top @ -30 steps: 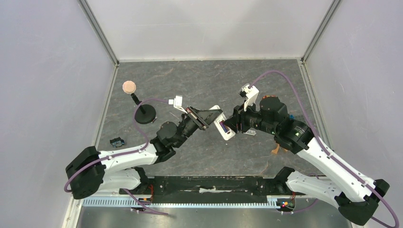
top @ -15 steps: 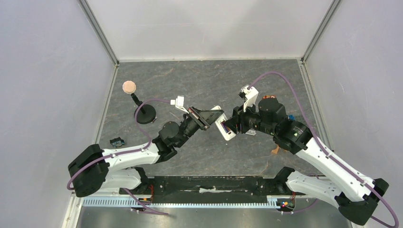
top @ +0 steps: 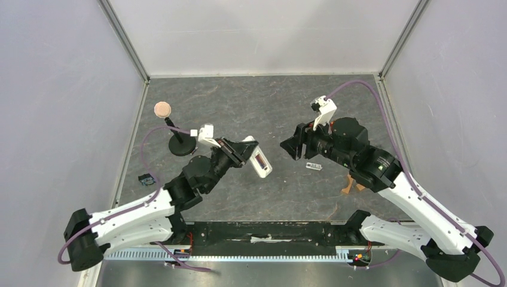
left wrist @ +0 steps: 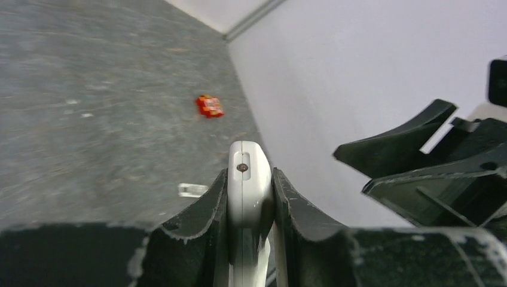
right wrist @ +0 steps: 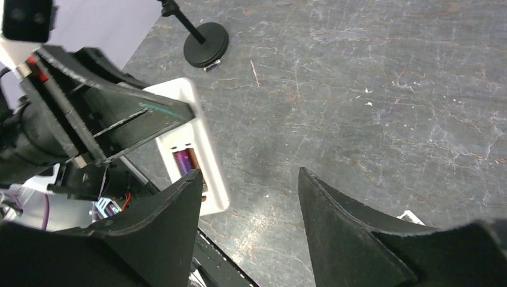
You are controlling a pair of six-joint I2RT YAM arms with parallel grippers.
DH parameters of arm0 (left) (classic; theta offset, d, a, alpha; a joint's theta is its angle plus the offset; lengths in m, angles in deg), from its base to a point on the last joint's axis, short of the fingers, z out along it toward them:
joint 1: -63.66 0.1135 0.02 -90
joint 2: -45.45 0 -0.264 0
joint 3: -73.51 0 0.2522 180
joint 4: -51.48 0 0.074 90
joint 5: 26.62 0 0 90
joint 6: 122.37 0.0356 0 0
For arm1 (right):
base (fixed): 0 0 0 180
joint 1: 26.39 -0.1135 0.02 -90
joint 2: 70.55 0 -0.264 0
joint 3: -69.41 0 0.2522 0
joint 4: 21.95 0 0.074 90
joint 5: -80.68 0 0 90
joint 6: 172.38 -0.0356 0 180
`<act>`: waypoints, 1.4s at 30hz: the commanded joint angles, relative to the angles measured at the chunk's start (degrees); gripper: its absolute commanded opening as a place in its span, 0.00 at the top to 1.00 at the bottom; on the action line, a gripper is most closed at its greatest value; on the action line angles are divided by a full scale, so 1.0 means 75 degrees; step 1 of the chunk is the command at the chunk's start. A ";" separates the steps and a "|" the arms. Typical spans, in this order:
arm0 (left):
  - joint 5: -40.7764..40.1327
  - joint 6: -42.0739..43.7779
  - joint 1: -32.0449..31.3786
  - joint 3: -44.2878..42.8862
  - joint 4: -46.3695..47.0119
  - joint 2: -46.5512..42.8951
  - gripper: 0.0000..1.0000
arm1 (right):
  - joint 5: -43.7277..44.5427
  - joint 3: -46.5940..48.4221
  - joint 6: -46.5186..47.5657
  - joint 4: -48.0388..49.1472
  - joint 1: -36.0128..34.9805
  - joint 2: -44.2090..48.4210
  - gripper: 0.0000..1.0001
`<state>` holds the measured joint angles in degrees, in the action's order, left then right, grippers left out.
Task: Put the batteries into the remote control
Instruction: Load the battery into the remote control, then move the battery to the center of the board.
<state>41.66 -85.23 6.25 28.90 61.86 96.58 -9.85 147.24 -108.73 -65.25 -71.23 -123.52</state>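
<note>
Left tool (left wrist: 250, 179) clamped tight; right tool (right wrist: 249, 173) splayed wide.

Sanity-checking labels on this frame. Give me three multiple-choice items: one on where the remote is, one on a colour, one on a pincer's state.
1. Where is the remote control?
A. lying loose, nothing gripping it
B. clamped in the left pincer
C. out of every view

2. What colour is the battery seated in the remote's bay?
A. purple
B. green
C. yellow

3. What state is the right pincer in?
A. shut on the battery
B. shut on the remote control
C. open, holding nothing

Answers:
1. B: the left wrist view shows both fingers pressed against the white bar.
2. A: the right wrist view shows a purple cylinder in the bay.
3. C: its fingers stand wide apart with only floor between them.
</note>
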 commanded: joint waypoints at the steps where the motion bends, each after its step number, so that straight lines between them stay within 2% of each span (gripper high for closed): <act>1: -0.1238 0.0998 -0.0031 -0.0331 -0.2386 -0.0989 0.98 | 0.0600 -0.0080 -0.0364 0.0475 -0.0027 -0.0352 0.37; 5: -0.1721 0.1421 -0.0032 -0.0685 -0.4358 -0.2010 0.98 | 0.0663 -0.0803 -0.0251 0.1509 -0.0023 -0.0890 0.36; 8: -0.2077 0.1744 -0.0027 -0.1166 -0.5736 -0.2621 0.98 | 0.0271 -0.1245 0.0130 0.2765 -0.0051 -0.1640 0.33; 11: -0.2502 0.1929 -0.0027 -0.1710 -0.7058 -0.3108 0.98 | 0.0094 -0.1318 0.0412 0.3994 -0.0277 -0.2676 0.24; 15: -0.3169 0.2093 -0.0033 -0.2354 -0.8435 -0.3446 0.98 | 0.0166 -0.0285 0.1282 0.4745 -0.1036 -0.4681 0.14; 20: -0.4121 0.2497 -0.0032 -0.3161 -0.9480 -0.3324 0.98 | 0.0139 0.1213 0.1720 0.5438 -0.1694 -0.6969 0.07; 28: -0.5532 0.3292 -0.0027 -0.4127 -0.9911 -0.3306 0.98 | 0.0681 0.3867 0.2314 0.5811 -0.2396 -0.9780 0.06; 31: -0.5514 0.3404 -0.0033 -0.4226 -0.9863 -0.3391 0.98 | 0.0882 0.4597 0.2263 0.5883 -0.2440 -1.0458 0.06; 36: -0.5327 0.3366 -0.0033 -0.4245 -0.9825 -0.3475 0.98 | 0.1015 0.5017 0.2607 0.6408 -0.2482 -1.1243 0.06; 42: -0.5189 0.3463 -0.0032 -0.4317 -0.9612 -0.3371 0.98 | 0.1438 0.6161 0.3069 0.6096 -0.2469 -1.2242 0.06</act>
<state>3.52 -61.65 6.25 -1.48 -12.52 70.83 -2.51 187.13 -89.30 -21.18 -89.87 -211.61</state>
